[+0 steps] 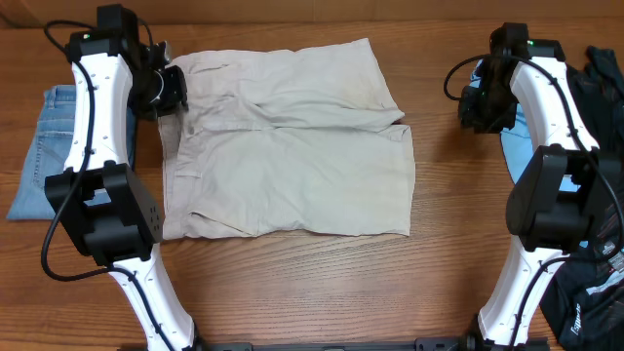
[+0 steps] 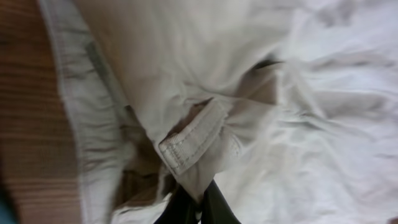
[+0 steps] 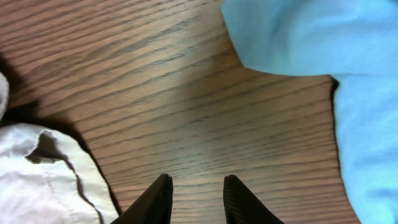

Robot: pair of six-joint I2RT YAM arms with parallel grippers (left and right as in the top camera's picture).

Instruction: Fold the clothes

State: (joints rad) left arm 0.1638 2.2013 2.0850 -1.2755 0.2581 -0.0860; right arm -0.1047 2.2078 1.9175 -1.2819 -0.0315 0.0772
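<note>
The shorts (image 1: 292, 146) lie flat mid-frame on the surface (image 1: 292, 283). At their upper left corner, the left gripper (image 1: 171, 90) pinches the cloth. The right gripper (image 3: 198, 182) hangs apart over wood. A fold looks ready to start; next, open the left gripper and let go of the cloth.

My left arm (image 1: 93, 88) is reaching forward, jaws pinching shut on the shorts (image 1: 292, 156); my right arm (image 1: 546, 97) is hovering, jaws parted.
</note>
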